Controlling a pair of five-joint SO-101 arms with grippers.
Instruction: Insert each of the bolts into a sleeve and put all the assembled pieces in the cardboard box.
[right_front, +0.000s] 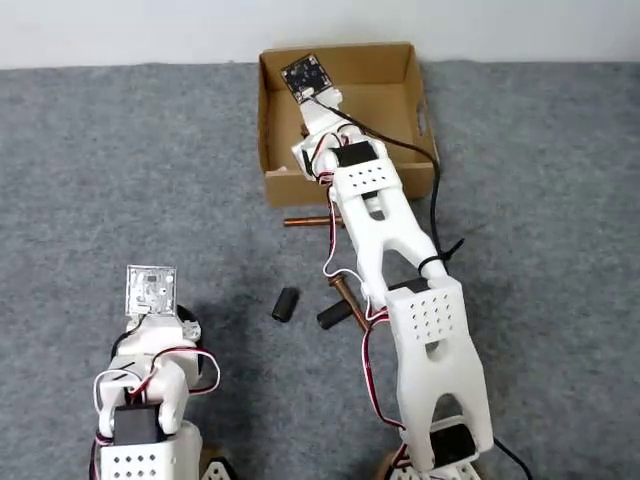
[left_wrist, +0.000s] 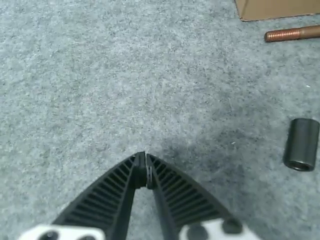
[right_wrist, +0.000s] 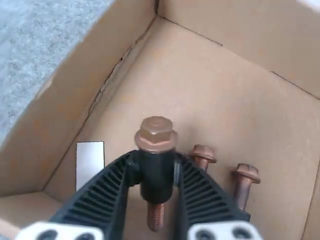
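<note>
The left pincer (left_wrist: 145, 169) is closed tip to tip, with nothing held, above the grey table (left_wrist: 100, 75). A black sleeve (left_wrist: 301, 145), apparently lying on its side, rests apart from it. Farther off, a copper bolt (left_wrist: 292, 34) lies just beside the cardboard box (left_wrist: 275, 7).

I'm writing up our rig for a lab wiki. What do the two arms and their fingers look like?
The left arm and right arm share white plastic shells with grids of small holes and black motors. Red, white and black cables loop along them. The fingers are black, ribbed and tapered. A small square circuit board sits at each wrist.
</note>
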